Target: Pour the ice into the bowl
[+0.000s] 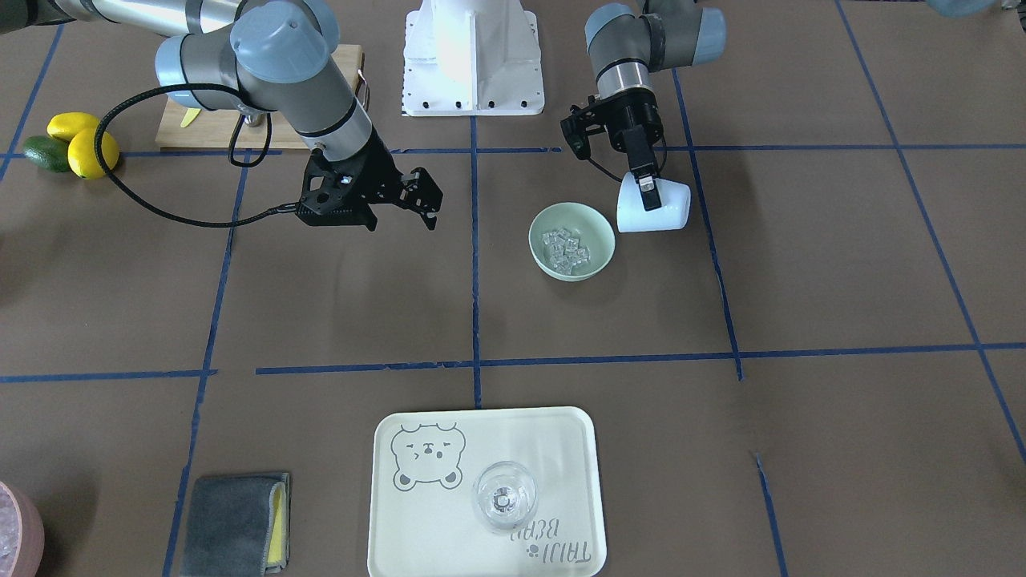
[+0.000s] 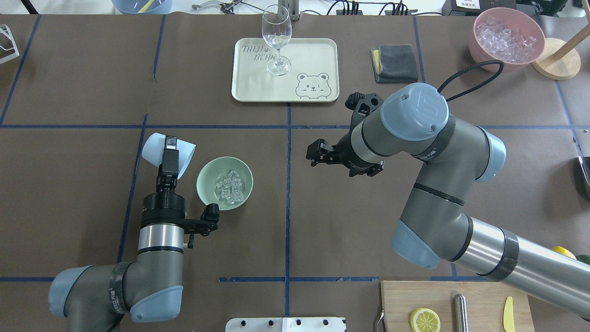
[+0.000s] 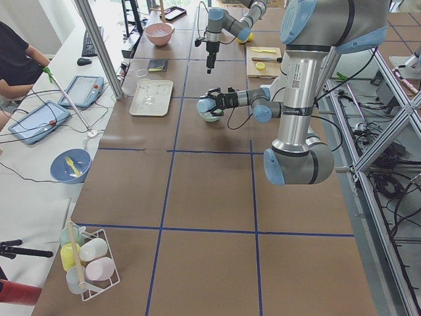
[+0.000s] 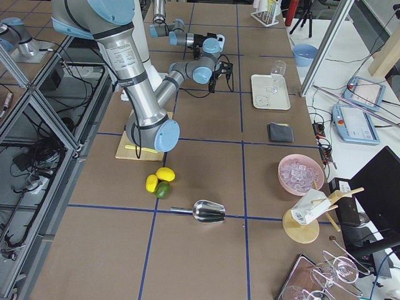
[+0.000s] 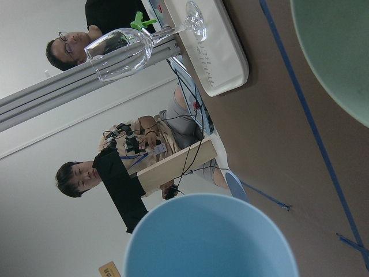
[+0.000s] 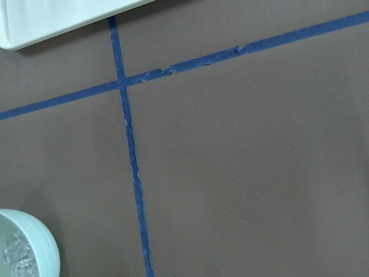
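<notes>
The ice (image 2: 229, 188) is lying as a small heap of clear cubes inside the mint-green bowl (image 2: 208, 174), which is sitting on the left half of the brown tabletop (image 2: 69, 184). Our left hand (image 2: 170, 146) is gripping a light blue cup (image 2: 152, 148), tipped on its side just left of the bowl. Our right hand (image 2: 317, 154) is hovering to the bowl's right, fingers apart and empty. A wine glass (image 2: 276, 34) is standing on the far tray (image 2: 322, 50).
</notes>
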You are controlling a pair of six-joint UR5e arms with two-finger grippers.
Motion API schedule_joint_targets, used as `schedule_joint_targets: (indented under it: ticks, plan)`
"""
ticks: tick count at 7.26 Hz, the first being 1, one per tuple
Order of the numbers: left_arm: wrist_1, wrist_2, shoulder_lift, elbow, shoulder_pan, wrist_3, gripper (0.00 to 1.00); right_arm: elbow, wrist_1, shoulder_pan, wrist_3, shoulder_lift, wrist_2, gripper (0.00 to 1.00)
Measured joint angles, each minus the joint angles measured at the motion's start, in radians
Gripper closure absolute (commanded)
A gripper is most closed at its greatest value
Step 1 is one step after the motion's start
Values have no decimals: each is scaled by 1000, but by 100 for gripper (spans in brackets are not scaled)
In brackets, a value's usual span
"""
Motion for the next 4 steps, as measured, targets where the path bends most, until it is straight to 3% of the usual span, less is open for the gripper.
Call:
schedule_joint_targets:
  ticks: [4]
  plan:
    - [-4, -40, -1, -28, -1, 2, 100, 0, 1, -1, -1, 0, -2, 0]
